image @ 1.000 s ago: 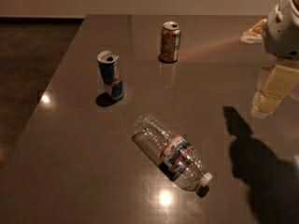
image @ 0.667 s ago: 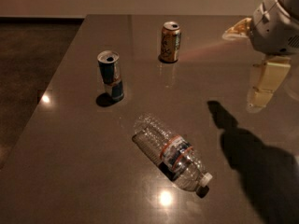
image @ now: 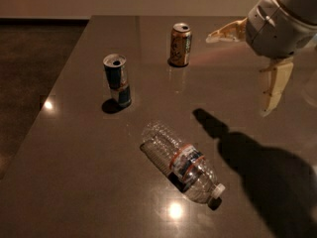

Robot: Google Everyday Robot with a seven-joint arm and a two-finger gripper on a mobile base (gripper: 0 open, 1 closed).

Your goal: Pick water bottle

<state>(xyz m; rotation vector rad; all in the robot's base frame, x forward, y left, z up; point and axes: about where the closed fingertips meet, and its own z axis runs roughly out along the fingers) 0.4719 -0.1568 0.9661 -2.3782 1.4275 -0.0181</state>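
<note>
The water bottle [image: 181, 162] lies on its side on the dark table [image: 74, 177] toward six o'clock, cap pointing to four o'clock, while the gripper [image: 237, 75] hangs at two o'clock, fingers spread wide.

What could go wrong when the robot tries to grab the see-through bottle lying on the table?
1. The clear ribbed plastic water bottle lies on its side on the dark table; being round, it may roll away if a finger nudges it.
2. The open gripper hovers up at the right, well away from the bottle; a wide swing across might tip the upright blue-and-silver can or the orange-gold can.
</note>
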